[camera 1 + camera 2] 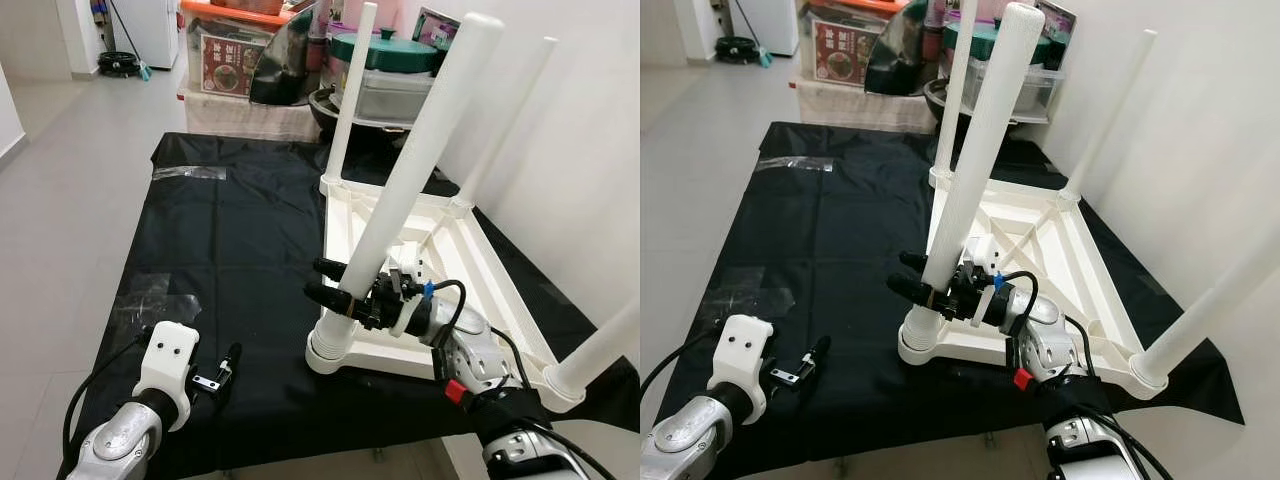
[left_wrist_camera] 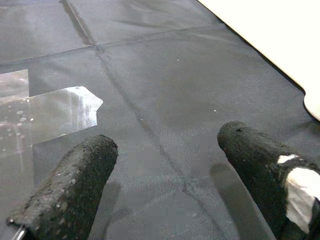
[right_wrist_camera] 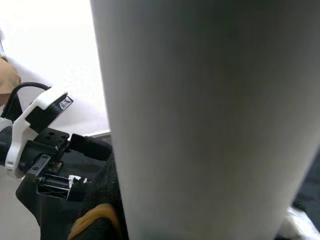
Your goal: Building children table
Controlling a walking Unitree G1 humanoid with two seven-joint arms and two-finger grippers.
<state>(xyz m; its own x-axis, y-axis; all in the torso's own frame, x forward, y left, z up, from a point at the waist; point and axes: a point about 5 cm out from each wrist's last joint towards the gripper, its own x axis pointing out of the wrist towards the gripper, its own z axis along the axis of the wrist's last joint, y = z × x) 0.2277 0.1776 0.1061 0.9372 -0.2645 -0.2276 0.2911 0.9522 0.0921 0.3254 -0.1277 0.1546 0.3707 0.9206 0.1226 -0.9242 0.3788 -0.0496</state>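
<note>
A white children's table (image 1: 470, 262) lies upside down on a black cloth (image 1: 240, 240), its four white legs pointing up. My right gripper (image 1: 335, 283) is shut on the near-left leg (image 1: 415, 170) just above its socket, one black finger on each side. That leg (image 3: 200, 120) looms close in the right wrist view. My left gripper (image 1: 222, 372) hovers low over the cloth at the near left, open and holding nothing; its fingers (image 2: 70, 190) stand well apart above the fabric.
Clear tape patches (image 1: 190, 172) stick to the cloth. Boxes (image 1: 235, 55) and a lidded pot (image 1: 385, 60) crowd the far end. A white wall (image 1: 580, 120) runs close along the right. Tiled floor (image 1: 70, 180) lies open on the left.
</note>
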